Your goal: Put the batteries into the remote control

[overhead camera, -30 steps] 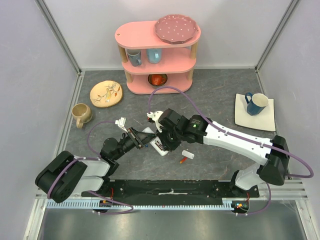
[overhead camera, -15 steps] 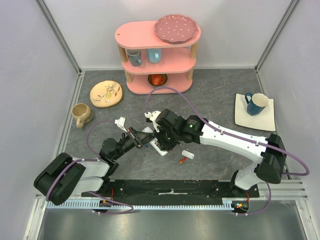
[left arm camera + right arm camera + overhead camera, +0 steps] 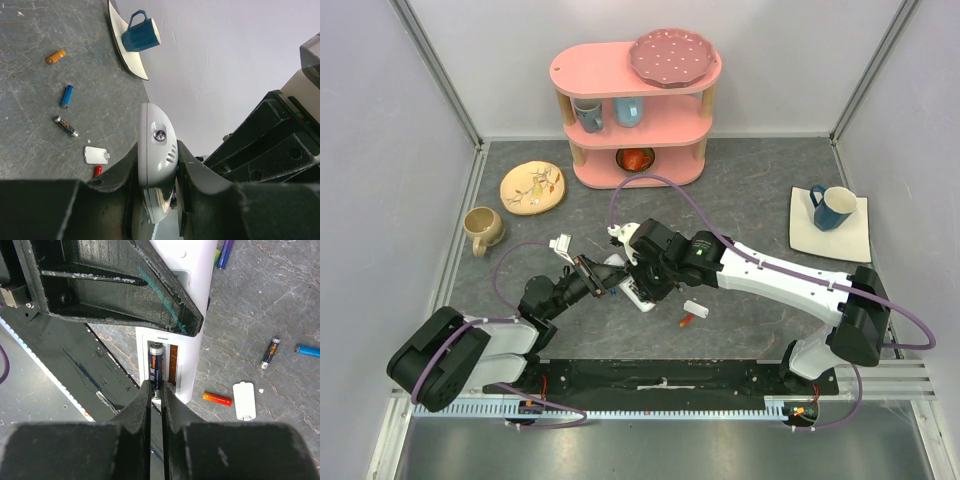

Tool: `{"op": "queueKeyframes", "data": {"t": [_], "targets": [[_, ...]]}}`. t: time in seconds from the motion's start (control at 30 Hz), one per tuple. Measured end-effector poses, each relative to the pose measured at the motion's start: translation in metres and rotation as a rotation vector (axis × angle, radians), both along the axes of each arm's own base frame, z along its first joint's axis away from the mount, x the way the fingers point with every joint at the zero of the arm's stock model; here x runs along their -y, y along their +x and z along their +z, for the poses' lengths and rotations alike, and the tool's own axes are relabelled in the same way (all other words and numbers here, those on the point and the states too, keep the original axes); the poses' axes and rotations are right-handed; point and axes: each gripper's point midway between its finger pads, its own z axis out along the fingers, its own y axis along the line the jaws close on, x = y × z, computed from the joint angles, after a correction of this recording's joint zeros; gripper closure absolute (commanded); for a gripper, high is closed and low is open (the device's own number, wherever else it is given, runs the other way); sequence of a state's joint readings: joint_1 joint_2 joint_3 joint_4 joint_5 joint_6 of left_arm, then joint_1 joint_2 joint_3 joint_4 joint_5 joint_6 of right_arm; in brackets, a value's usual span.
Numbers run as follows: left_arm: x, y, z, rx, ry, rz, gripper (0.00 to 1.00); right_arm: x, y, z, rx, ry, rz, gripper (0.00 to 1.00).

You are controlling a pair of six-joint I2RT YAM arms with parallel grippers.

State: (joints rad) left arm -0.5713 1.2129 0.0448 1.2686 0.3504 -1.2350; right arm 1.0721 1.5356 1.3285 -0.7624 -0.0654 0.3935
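My left gripper (image 3: 157, 155) is shut on the remote control (image 3: 155, 145), a slim white handset held on edge between both fingers well above the table. In the right wrist view the remote control (image 3: 189, 371) shows its open battery bay. A dark grey battery (image 3: 156, 367) lies in the bay's left slot, and the right slot shows bare. My right gripper (image 3: 158, 390) is shut, with its tips at that battery's near end. Loose batteries lie on the table: orange-red (image 3: 217, 399), dark grey (image 3: 270, 353), blue (image 3: 307, 350) and purple (image 3: 225, 252). From above, both grippers meet at the remote (image 3: 640, 293).
The remote's white battery cover (image 3: 244, 400) lies beside the orange-red cell. A blue mug (image 3: 832, 207) stands on a white square plate (image 3: 855, 240) at the right. A tan mug (image 3: 482, 228), a yellow plate (image 3: 532, 187) and a pink shelf (image 3: 635, 110) stand at the back.
The right wrist has shifted slightly left toward the remote. The left arm and the remote have held still, and both grippers are still shut.
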Motion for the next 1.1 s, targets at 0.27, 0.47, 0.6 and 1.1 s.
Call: {"op": "queueKeyframes", "data": {"t": [0.27,0.47,0.6,1.1], "targets": [[0.000,-0.004,0.002,0.007,0.000,-0.022,0.98,-0.002,-0.002,0.000,-0.002,0.006,0.009,1.00],[0.001,-0.009,0.004,0.014,-0.002,-0.046,0.98,-0.004,-0.004,0.000,-0.010,0.010,0.017,1.00],[0.001,-0.009,0.004,0.014,-0.001,-0.048,0.98,-0.004,-0.005,0.000,-0.011,0.010,0.018,1.00],[0.000,-0.008,0.002,0.007,0.002,-0.038,0.98,-0.013,-0.008,-0.003,-0.076,0.040,-0.043,1.00]]}}
